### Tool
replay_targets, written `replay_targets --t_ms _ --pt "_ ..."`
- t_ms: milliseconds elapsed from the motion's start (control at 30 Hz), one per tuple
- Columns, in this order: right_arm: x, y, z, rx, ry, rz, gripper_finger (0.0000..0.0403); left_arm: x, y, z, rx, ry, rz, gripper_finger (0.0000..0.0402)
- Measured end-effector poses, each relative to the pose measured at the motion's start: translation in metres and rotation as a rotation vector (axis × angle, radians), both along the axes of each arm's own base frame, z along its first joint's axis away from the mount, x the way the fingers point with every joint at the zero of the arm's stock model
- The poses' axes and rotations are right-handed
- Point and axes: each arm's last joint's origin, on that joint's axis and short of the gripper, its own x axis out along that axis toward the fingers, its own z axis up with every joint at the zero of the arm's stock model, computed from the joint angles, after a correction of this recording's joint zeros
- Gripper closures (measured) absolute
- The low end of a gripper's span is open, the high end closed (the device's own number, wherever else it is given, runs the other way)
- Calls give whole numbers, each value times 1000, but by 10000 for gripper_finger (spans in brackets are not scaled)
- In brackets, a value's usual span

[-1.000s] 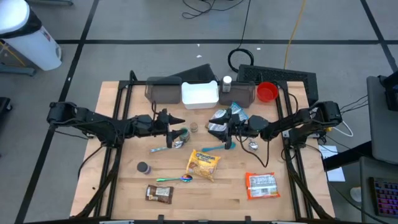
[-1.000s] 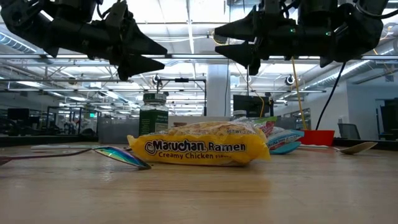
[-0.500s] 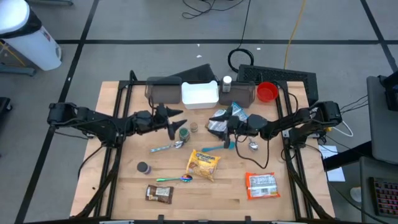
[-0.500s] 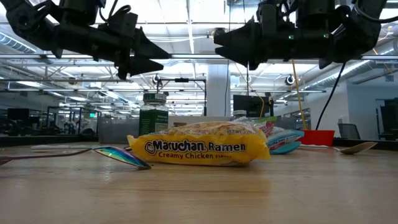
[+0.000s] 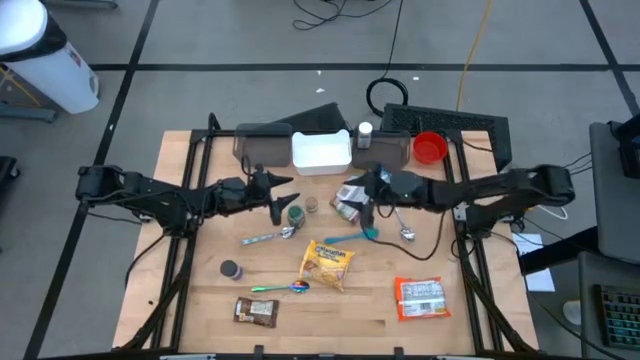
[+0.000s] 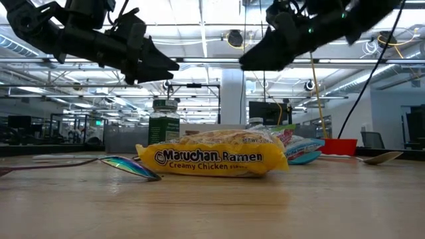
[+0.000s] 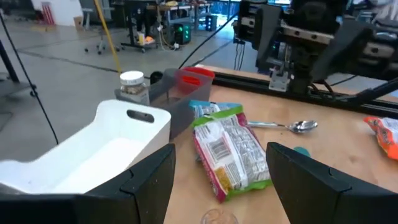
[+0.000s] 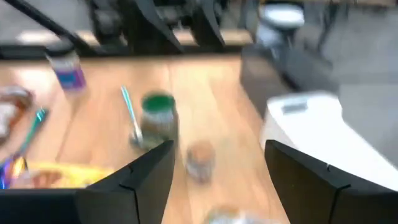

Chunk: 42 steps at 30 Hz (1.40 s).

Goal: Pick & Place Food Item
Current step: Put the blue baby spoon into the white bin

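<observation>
Along the table's (image 5: 200, 300) far edge, an empty white bin (image 5: 321, 151) sits between two dark bins. Both the left gripper (image 5: 284, 197) and right gripper (image 5: 362, 195) hover unclenched, empty; the ramen packet (image 5: 328, 264) lies mid-table.

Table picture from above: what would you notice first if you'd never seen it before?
Probably the two dark robot arms reaching in from either side, the left gripper and right gripper both open above the middle of the wooden table. Next comes the yellow ramen packet lying in front of them. At the back edge sit a white bin and a red cup.
</observation>
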Motion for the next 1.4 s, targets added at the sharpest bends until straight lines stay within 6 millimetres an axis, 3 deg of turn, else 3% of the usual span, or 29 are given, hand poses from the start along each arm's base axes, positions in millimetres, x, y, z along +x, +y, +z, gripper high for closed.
replay_targets --t_ms 233,533,733,933,1100,1400 --pt "-23 2 14 309 150 -170 161 0 -1 0 45 17 -48 144" --pt "-44 27 -26 617 395 -351 161 1 -2 0 117 37 -71 144" --pt "-60 33 -66 741 407 -443 161 1 -2 0 128 37 -72 144" --pt "-70 34 -96 887 297 -433 161 1 -2 1 148 43 -75 144" --pt "-76 35 -107 996 244 -379 161 1 -2 1 148 42 -75 144" --pt "-77 36 -109 1016 246 -386 161 0 0 1 144 40 -66 144"
